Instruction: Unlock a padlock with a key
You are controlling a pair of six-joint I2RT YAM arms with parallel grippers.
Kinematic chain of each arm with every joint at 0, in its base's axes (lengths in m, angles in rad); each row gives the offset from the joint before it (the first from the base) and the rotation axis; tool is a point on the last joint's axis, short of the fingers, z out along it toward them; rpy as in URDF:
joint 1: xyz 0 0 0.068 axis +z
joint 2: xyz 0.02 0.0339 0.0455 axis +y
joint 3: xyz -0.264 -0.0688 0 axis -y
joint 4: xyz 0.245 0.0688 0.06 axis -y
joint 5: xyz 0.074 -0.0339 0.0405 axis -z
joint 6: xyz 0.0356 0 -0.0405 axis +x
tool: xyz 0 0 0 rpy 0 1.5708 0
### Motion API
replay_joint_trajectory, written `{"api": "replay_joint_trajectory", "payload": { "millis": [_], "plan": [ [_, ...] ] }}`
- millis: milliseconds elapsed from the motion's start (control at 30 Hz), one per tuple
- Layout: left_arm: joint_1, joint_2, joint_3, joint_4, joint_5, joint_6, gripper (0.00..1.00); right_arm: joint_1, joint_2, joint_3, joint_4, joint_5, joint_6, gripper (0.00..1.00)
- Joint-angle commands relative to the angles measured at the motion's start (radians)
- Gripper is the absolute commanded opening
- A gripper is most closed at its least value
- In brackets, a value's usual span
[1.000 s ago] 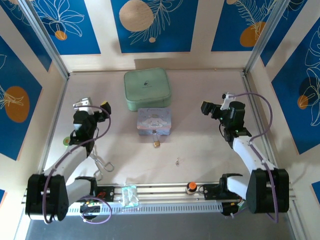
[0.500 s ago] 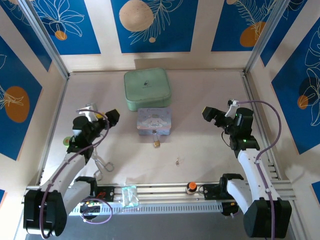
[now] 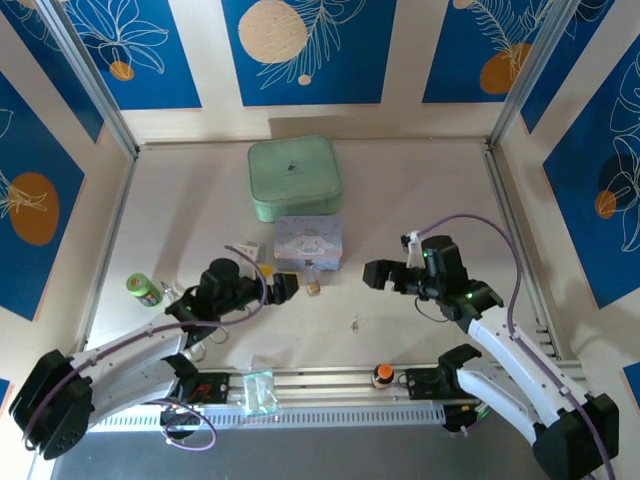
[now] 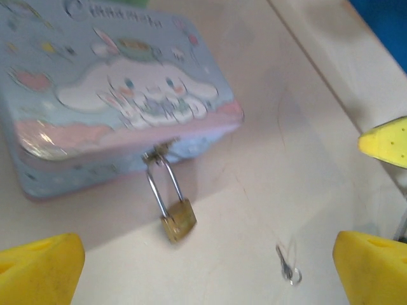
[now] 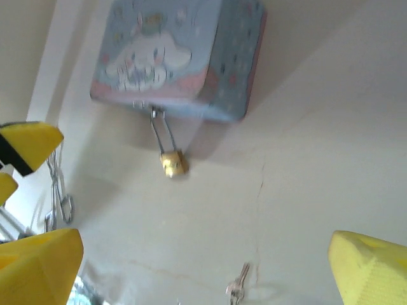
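One pale wooden bench [image 3: 420, 190] is carrying everything, and the biggest thing lying on it is a sage-green square zip case [image 3: 294, 178] at the far middle, well apart from the work. Just in front of that case a pale blue rectangular tin with a cartoon-printed lid [image 3: 309, 242] is sitting flat, and it is mattering only because its clasp is holding the task's thing. Next in size, the left claw [image 3: 283, 288] is hovering just left of the tin's near edge with its yellow-tipped jaws standing wide apart and gripping nothing. The right claw [image 3: 376, 276] is hanging to the right of the tin, likewise spread wide and empty. Between them the tiny brass-gold padlock with a thin silver shackle [image 4: 178, 219] is hanging through the tin's clasp and resting on the bench just in front of the tin's near side, its shackle looking closed. Smallest of all, the thin silver key [image 4: 287, 265] is lying loose on the bench, nearer the arms than the padlock and a little toward the right, touched by neither claw. Judging from this, the approach step is under way and nothing is being grasped yet. The next move is calling for one claw to be dropping onto the flat key and pinching it cleanly, and for the other to be steadying the padlock body.
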Motion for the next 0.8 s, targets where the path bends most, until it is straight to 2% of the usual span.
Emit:
{"api": "replay_joint_trajectory", "payload": {
  "millis": [0, 133, 200, 367, 467, 600, 767],
  "plan": [
    [-0.099, 0.046, 0.017, -0.063, -0.104, -0.027, 0.99, 0.108, 0.028, -0.043, -0.062, 0.083, 0.094, 0.99],
    [-0.256, 0.095, 0.068, -0.144, -0.231, -0.043, 0.99, 0.261, 0.072, -0.05, -0.077, 0.199, 0.176, 0.99],
    [-0.295, 0.114, 0.08, -0.159, -0.264, -0.075, 0.99, 0.326, 0.094, -0.051, -0.082, 0.246, 0.217, 0.99],
    [-0.32, 0.135, 0.07, -0.127, -0.288, -0.129, 0.99, 0.411, 0.209, -0.057, -0.02, 0.289, 0.287, 0.85],
    [-0.32, 0.13, 0.069, -0.117, -0.295, -0.133, 0.99, 0.466, 0.305, -0.021, -0.001, 0.326, 0.288, 0.85],
    [-0.32, 0.127, 0.093, -0.181, -0.315, -0.136, 0.99, 0.523, 0.417, 0.038, -0.041, 0.403, 0.315, 0.78],
    [-0.32, 0.119, 0.088, -0.173, -0.307, -0.136, 1.0, 0.553, 0.521, 0.058, 0.001, 0.409, 0.338, 0.64]
  ]
}}
